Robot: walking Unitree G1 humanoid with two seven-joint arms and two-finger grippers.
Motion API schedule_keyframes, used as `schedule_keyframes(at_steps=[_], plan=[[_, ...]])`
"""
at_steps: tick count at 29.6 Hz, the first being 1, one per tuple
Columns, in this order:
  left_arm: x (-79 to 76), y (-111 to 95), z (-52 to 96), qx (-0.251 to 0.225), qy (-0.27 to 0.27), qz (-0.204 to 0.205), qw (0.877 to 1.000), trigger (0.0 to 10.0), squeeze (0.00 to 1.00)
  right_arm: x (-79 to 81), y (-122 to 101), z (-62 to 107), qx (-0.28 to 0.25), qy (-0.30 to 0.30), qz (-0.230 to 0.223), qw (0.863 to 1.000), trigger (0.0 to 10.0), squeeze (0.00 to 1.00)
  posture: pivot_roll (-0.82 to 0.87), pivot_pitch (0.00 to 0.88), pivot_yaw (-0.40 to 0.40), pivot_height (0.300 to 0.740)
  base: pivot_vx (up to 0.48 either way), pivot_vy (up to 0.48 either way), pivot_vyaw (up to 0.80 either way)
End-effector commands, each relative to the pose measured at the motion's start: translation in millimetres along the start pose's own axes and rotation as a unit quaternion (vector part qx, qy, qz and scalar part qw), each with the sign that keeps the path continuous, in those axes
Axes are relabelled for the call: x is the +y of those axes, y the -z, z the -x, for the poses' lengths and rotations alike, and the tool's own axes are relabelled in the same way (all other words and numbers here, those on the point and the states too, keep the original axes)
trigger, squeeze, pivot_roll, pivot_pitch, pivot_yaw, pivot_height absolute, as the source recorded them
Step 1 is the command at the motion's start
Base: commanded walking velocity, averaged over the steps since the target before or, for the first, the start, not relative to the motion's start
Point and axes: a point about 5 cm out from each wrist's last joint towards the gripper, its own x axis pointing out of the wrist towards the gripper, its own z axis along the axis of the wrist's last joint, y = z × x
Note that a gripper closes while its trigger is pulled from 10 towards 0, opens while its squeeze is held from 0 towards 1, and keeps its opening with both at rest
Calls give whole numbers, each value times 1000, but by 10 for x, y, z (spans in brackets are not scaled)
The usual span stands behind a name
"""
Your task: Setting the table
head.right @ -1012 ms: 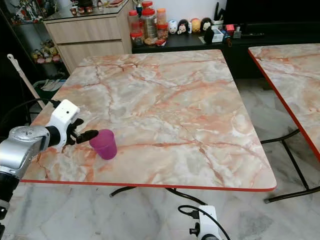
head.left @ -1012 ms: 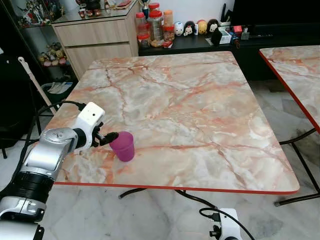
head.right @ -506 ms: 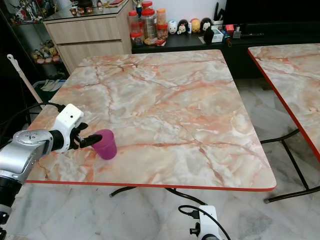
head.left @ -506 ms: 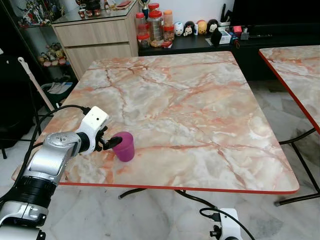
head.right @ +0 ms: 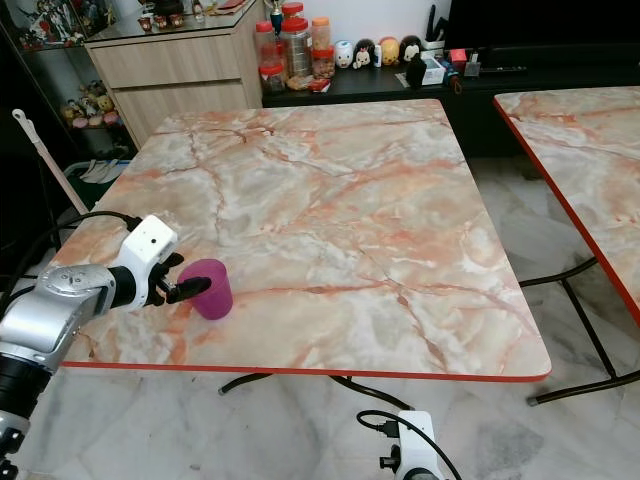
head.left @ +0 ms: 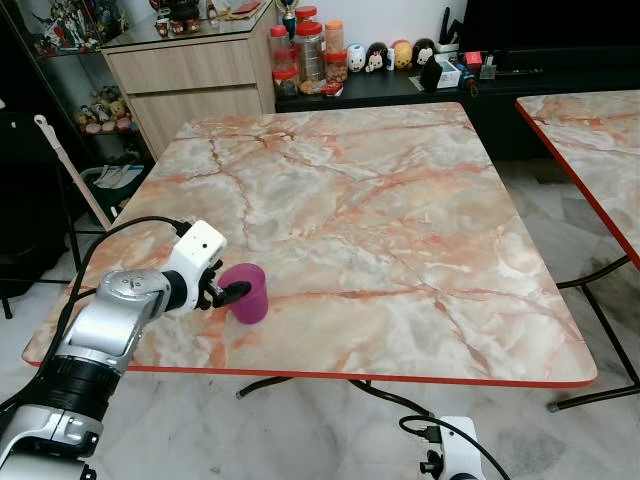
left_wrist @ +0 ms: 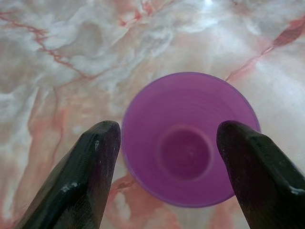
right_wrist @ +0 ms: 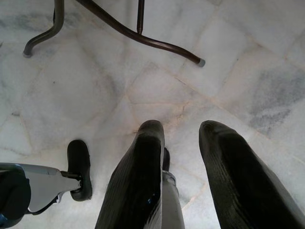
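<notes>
A translucent purple plastic cup (head.left: 249, 293), round and tapering toward its base, stood upright on the glossy marble-patterned table (head.left: 400, 220), whose cream top was veined in orange and edged with a thin red rim; the cup sat near the table's near left corner, at about 7 o'clock from the tabletop's middle. The left gripper (left_wrist: 167, 157) had its two smooth black fingers (left_wrist: 95, 162) spread apart on either side of the cup's rim, not clamped on it, with the wrist view looking down into the cup's ribbed inside. At the table's 12 o'clock edge a dark sideboard carried jars with red lids (head.left: 310, 45) and small figurines (head.left: 380, 55). The right gripper (right_wrist: 181, 143) hung below the table over pale marble floor tiles (right_wrist: 95, 86), its ridged black fingers slightly parted with nothing between them. Compared with a second before, the left gripper had moved in closer around the cup, while the cup had kept its spot on the table.
</notes>
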Motion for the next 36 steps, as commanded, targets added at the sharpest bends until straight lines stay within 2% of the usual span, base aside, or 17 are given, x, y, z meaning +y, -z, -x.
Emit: schedule_keyframes(at_steps=[1, 3, 6, 7, 8, 11, 12, 13, 14, 15, 36], plan=[[-2, 74, -17, 23, -8, -2, 1000, 6157, 0, 31, -6, -2, 0, -3, -2, 1000, 10000, 0, 20, 0, 89, 740, 0, 0, 0], [-8, 79, -41, 23, -13, 1, 1000, 5373, 0, 32, -5, -2, 0, -3, -3, 1000, 10000, 0, 17, 0, 89, 740, 0, 0, 0], [-1, 71, -44, 22, -15, 2, 1000, 5137, 0, 31, -4, -2, 0, -3, -3, 1000, 10000, 0, 17, 0, 89, 740, 0, 0, 0], [11, 63, -43, 21, -19, 3, 1000, 5137, 0, 30, -5, -2, 0, -3, -3, 1000, 10000, 0, 17, 0, 89, 740, 0, 0, 0], [35, 47, -37, 18, -25, 5, 999, 5765, 0, 25, -5, -2, 0, -2, -3, 1000, 10000, 0, 19, 0, 89, 740, 0, 0, 0], [41, 43, -34, 17, -27, 7, 999, 5686, 0, 24, -4, -1, 0, -2, -3, 1000, 10000, 0, 19, 0, 89, 740, 0, 0, 0], [52, 39, -29, 16, -30, 10, 999, 3569, 0, 25, -3, -1, 0, -2, -3, 1000, 10000, 0, 19, 0, 89, 740, 0, 0, 0], [56, 39, -27, 15, -31, 11, 999, 431, 0, 26, -3, -1, 0, -2, -2, 1000, 10000, 0, 19, 0, 89, 740, 0, 0, 0], [58, 39, -26, 15, -32, 12, 999, 431, 0, 27, -2, -1, 0, -2, -2, 1000, 10000, 0, 21, 0, 90, 740, 0, 0, 0], [58, 40, -26, 16, -32, 11, 999, 0, 0, 31, -2, -1, 0, -3, -2, 1000, 10000, 0, 21, 0, 90, 740, 0, 0, 0], [59, 7, -22, 10, -30, 8, 999, 0, 0, 35, 1, -1, 1, -2, -3, 1000, 10000, 0, 21, 0, 90, 740, 0, 0, 0]])
